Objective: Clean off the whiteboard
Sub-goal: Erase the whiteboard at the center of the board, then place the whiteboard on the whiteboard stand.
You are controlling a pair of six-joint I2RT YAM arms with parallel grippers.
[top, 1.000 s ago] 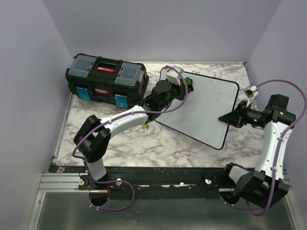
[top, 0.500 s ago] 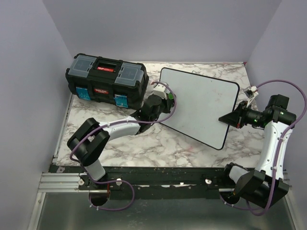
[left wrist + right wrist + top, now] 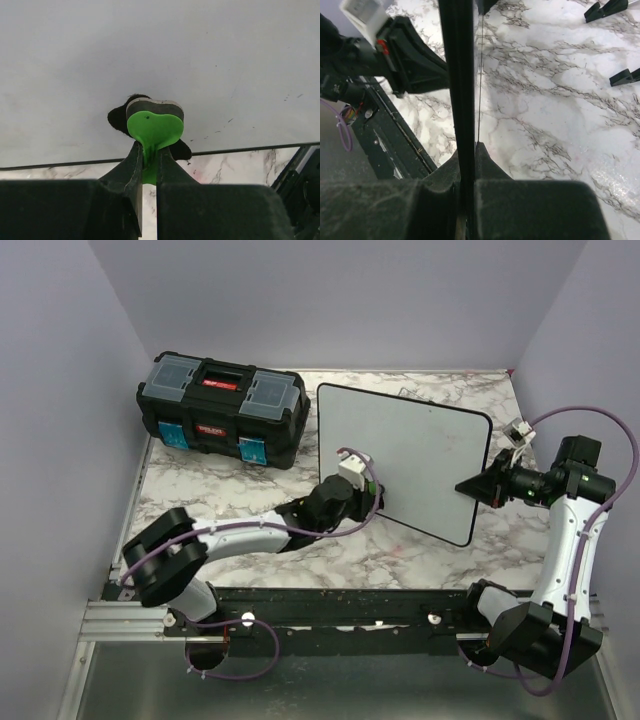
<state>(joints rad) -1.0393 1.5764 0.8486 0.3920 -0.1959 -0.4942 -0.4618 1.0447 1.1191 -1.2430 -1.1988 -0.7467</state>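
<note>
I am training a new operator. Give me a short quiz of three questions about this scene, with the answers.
1. True or false: the right end effector is shut on the edge of the whiteboard.
2. What does the left end effector grip? A) a marker B) a green eraser C) a cloth
3. Fill in: the black toolbox stands on the side of the ___ arm.
Key: 1 true; 2 B; 3 left.
</note>
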